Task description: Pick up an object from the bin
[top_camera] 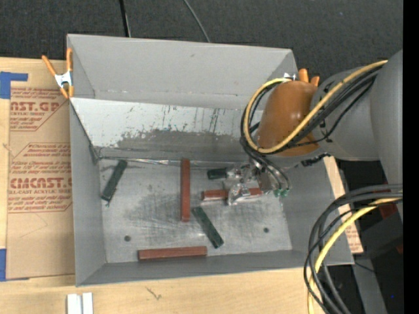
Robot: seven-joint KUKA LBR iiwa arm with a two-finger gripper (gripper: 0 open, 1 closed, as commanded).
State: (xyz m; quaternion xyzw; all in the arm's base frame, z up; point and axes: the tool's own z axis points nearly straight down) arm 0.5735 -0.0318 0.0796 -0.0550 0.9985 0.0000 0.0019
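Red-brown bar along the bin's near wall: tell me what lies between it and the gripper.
In the camera view, a dark green bar lies slantwise between the gripper and the red-brown bar.

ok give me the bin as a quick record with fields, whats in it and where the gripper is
bin: grey metal, loose bars on its floor
gripper: low over the floor, right of centre
short red bar: lies flat, right end at the gripper
centre red bar: runs front to back, left of the short one
front red bar: along the front wall
left green bar: near the left wall
centre green bar: slanted, in front of the short red bar
dark piece: small, behind the short red bar
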